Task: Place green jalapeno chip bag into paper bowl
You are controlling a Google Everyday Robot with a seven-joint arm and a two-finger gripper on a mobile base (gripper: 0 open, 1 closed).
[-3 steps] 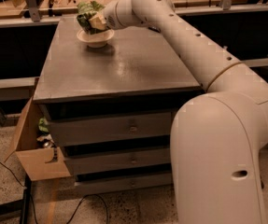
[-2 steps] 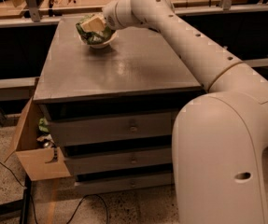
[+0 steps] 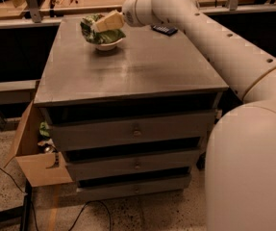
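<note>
The gripper (image 3: 107, 22), fully open, sits over the green jalapeno chip bag (image 3: 97, 34) in the paper bowl (image 3: 110, 45); snagging could tip the bowl on retreat.

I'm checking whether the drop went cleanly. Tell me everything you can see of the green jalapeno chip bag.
The green jalapeno chip bag is a crumpled, glossy green packet with paler patches. It sits in the paper bowl toward the far left of the grey cabinet top, bulging above the rim. The gripper is right over its upper side, hiding part of it.
</note>
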